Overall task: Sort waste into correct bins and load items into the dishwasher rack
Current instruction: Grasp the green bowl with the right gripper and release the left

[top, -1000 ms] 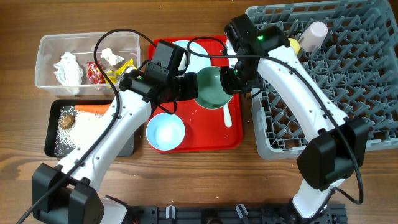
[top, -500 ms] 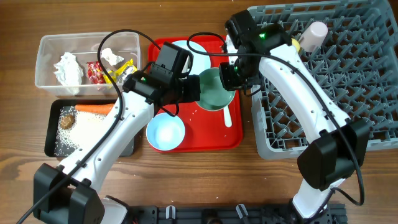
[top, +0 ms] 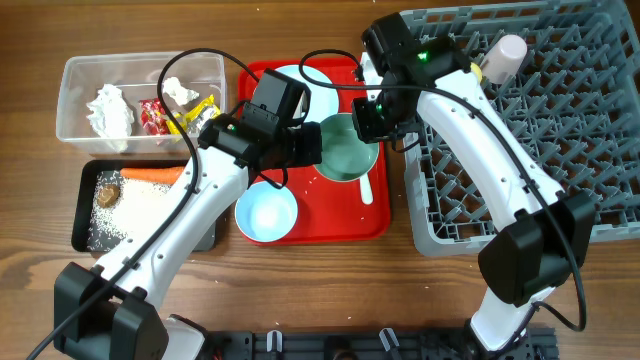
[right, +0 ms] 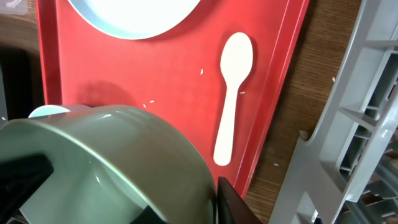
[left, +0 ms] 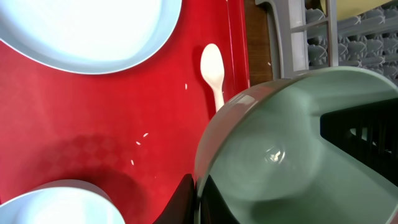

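A pale green bowl [top: 346, 147] hangs over the red tray [top: 330, 222], pinched by both grippers. My left gripper [top: 306, 143] is shut on its left rim; in the left wrist view [left: 198, 194] one finger is inside the bowl [left: 292, 143] and one outside. My right gripper [top: 371, 119] is shut on the bowl's right rim, as its wrist view shows [right: 214, 200], with the bowl [right: 112, 162] filling the lower left. A light blue bowl [top: 266, 212], a white spoon [top: 365, 187] and a light blue plate [top: 303, 84] lie on the tray. The grey dishwasher rack [top: 560, 150] stands at the right.
A pink cup [top: 505, 55] and a yellow cup [top: 471, 71] sit in the rack's far left corner. The clear tub [top: 70, 100] holds tissues and wrappers. The black tray [top: 82, 215] holds a carrot [top: 150, 174], rice grains and a brown lump [top: 108, 190].
The green bowl and both grippers have barely moved over the red tray. Both grips stay as they were.
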Controlling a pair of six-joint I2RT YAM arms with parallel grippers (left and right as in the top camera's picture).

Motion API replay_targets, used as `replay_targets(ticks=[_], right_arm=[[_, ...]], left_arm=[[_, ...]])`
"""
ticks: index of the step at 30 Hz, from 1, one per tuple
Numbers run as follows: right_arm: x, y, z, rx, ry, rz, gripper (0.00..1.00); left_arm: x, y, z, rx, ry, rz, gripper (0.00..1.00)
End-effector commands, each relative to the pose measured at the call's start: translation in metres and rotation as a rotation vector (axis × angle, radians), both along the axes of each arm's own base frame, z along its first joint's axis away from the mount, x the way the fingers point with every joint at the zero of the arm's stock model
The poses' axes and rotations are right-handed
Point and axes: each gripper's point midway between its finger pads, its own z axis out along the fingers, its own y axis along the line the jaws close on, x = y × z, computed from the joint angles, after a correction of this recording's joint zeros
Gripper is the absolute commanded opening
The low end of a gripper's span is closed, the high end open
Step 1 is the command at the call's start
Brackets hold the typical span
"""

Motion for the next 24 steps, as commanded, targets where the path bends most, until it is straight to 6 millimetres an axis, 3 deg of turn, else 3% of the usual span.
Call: replay_targets(ticks=[1,4,11,15,17,24], right_arm=[[0.005,-0.0049,0.0027,-0.039,-0.025,0.008,0.15],[0.0056,-0.0122,0.0018,-0.06,-0.022,-0.005,0.04],[0.0031,-0.0137,0.0013,-0.065,-0.01,-0.005,0.04],[0.0011,-0.0137,-0.0006,-0.065,0.0,-0.007,0.12],[0.0014,-0.0139,-0.0011,-0.066,0.001,-0.007,0.04],[0.0073,-0.0147,0.0002,-0.058,-0.018,-0.016,0.04]], left_arm=[[0.002,-0.0018,0.0073,-0.004,-0.02,0.004,0.04],[0.0025,-0.0005,0.0069,0.003,-0.022,0.008,0.04],[0.0046,-0.0018,0.0085,-0.003,-0.032,0.008,0.04],[0.0078,-0.0036,0.0107,-0.012,-0.047,0.008,0.04],[0.0093,-0.0044,0.0118,-0.016,-0.055,0.008,0.04],[0.0098,-0.0047,0.0154,-0.022,-0.066,0.008,0.13]])
